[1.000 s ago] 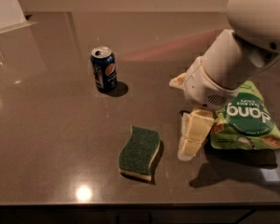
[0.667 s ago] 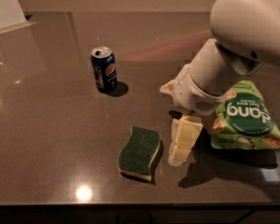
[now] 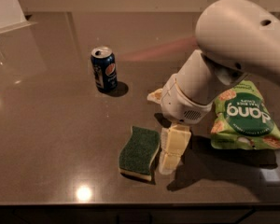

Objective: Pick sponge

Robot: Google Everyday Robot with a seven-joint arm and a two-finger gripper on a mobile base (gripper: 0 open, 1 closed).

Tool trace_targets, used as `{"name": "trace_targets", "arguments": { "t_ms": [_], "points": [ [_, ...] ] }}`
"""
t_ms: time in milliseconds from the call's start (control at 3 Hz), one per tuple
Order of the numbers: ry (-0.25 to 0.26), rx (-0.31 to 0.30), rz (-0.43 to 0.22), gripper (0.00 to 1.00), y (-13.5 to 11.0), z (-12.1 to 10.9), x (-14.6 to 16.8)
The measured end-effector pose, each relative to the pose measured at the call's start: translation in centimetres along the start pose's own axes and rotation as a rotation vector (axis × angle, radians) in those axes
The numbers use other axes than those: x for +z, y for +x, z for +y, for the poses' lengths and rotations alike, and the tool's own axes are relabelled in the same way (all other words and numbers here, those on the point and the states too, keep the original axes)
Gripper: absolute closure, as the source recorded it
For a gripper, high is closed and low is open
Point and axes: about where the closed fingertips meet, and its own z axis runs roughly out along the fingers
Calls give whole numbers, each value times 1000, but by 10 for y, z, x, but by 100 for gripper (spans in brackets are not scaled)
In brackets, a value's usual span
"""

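The sponge (image 3: 139, 151), dark green scouring top over pale yellow foam with wavy edges, lies flat on the dark brown table (image 3: 46, 139) near its front edge. My gripper (image 3: 170, 153) hangs from the white arm (image 3: 224, 55) just to the right of the sponge, its pale yellow fingers (image 3: 173, 146) pointing down close to the tabletop. It sits beside the sponge, not around it. It holds nothing that I can see.
A blue soda can (image 3: 104, 69) stands upright behind and left of the sponge. A bright green snack bag (image 3: 245, 118) lies to the right, partly behind the arm. The table's front edge runs just below the sponge.
The arm and gripper have moved left and a little lower, from next to the snack bag to right beside the sponge. The sponge, can and bag have not moved.
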Motion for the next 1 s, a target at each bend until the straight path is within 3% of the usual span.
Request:
{"name": "trace_targets", "arguments": {
  "t_ms": [333, 1000],
  "points": [
    [-21, -41, -16, 0, -8, 5, 9],
    [-44, -82, -21, 42, -13, 12, 16]
  ]
}}
